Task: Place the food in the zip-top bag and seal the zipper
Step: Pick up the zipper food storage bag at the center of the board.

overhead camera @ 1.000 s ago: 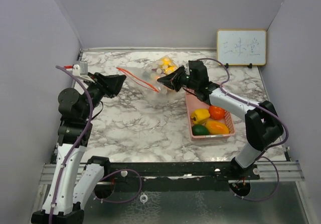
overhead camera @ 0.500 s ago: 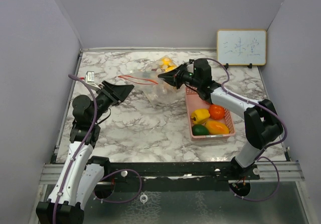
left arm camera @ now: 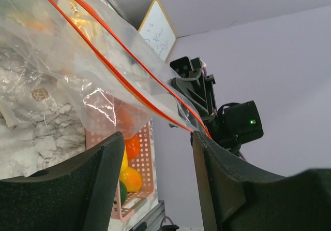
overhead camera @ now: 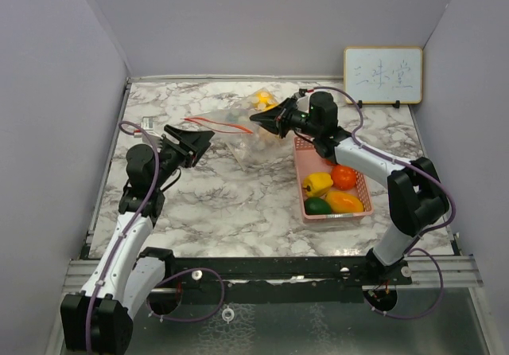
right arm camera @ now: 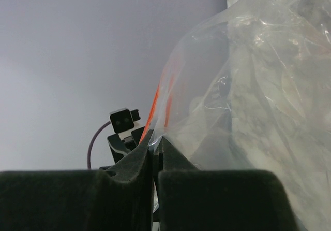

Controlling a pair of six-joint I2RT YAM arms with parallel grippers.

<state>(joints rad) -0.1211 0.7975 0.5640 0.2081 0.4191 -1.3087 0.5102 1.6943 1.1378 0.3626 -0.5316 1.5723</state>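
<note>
The clear zip-top bag point(overhead camera: 238, 138) with an orange zipper point(overhead camera: 213, 122) lies at the table's far middle, its mouth edge lifted. Yellow and orange food point(overhead camera: 262, 100) shows through its far end. My right gripper point(overhead camera: 266, 121) is shut on the bag's zipper edge point(right arm camera: 161, 99), fingers pressed together point(right arm camera: 154, 143). My left gripper point(overhead camera: 196, 141) is open and empty just left of the bag. In the left wrist view the bag point(left arm camera: 77, 60) hangs above its gap point(left arm camera: 155, 153). More food lies in the pink basket point(overhead camera: 302, 164): yellow point(overhead camera: 316, 183), red-orange point(overhead camera: 343, 177), green point(overhead camera: 318, 205), orange point(overhead camera: 345, 202).
A small whiteboard point(overhead camera: 382, 75) leans on the back wall at the right. Purple walls close in the marble table point(overhead camera: 215, 204) on three sides. The pink basket sits right of the bag, under my right arm.
My left arm has moved right toward the bag and its gripper now sits lower, beside the bag's left end. My right gripper has shifted slightly farther with the bag edge.
</note>
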